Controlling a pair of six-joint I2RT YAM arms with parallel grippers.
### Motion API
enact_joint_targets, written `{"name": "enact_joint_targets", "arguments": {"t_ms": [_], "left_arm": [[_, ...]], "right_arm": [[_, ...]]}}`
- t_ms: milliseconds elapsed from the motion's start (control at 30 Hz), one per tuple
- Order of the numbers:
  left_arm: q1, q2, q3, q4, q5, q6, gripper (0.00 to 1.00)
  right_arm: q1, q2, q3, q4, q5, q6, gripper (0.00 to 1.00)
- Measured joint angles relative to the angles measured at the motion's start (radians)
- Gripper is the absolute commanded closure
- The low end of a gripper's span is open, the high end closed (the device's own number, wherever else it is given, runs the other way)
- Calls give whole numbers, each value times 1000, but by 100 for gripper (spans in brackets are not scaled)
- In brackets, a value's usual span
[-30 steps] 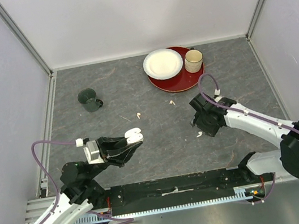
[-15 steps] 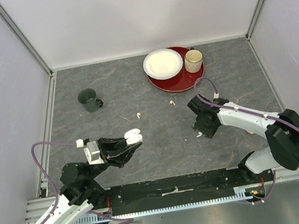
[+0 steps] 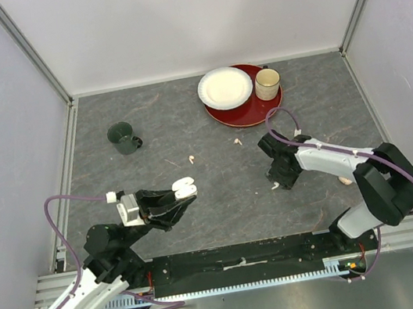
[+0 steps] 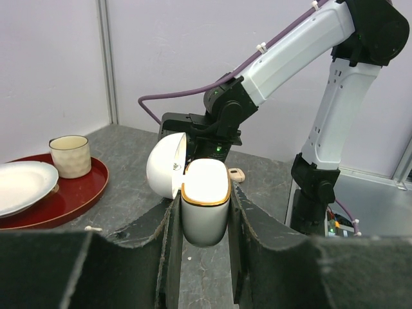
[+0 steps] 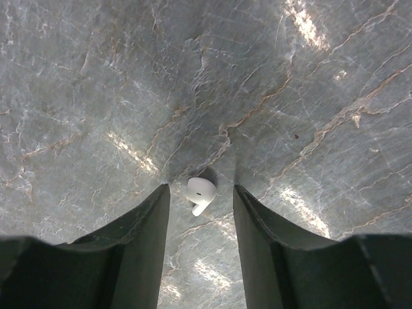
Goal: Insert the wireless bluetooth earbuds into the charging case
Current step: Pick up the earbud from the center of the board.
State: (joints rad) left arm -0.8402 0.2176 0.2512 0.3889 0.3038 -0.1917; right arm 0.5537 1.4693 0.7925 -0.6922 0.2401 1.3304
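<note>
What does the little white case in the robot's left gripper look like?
The charging case is a small, rounded box of smooth, shiny white plastic with a gold-coloured rim at its mouth. Its domed lid is swung open to one side. It stands upright, pinched between the dark fingers of the left gripper. The inside glares too brightly to see.

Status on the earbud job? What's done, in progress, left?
Done: left gripper holds the charging case, lid open. Its inside is glared out, so the contents are unclear.
In hand: right gripper is open, straddling an earbud lying on the table, not yet gripped.
Left: grasp and insert it, then the mid-table earbud and the earbud near the red tray.
</note>
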Motion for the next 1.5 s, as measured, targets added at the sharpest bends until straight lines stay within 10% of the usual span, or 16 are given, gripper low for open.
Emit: {"name": "enact_joint_targets", "arguments": {"t_ms": [500, 833, 1500], "left_arm": [[0, 1, -13, 0, -15, 0, 98], [0, 14, -22, 2, -15, -1, 98], [0, 59, -29, 11, -15, -2, 98]], "right_arm": [[-2, 17, 0, 6, 9, -33, 63], [-2, 18, 0, 31, 2, -179, 90], [216, 134, 106, 135, 0, -754, 83]]}}
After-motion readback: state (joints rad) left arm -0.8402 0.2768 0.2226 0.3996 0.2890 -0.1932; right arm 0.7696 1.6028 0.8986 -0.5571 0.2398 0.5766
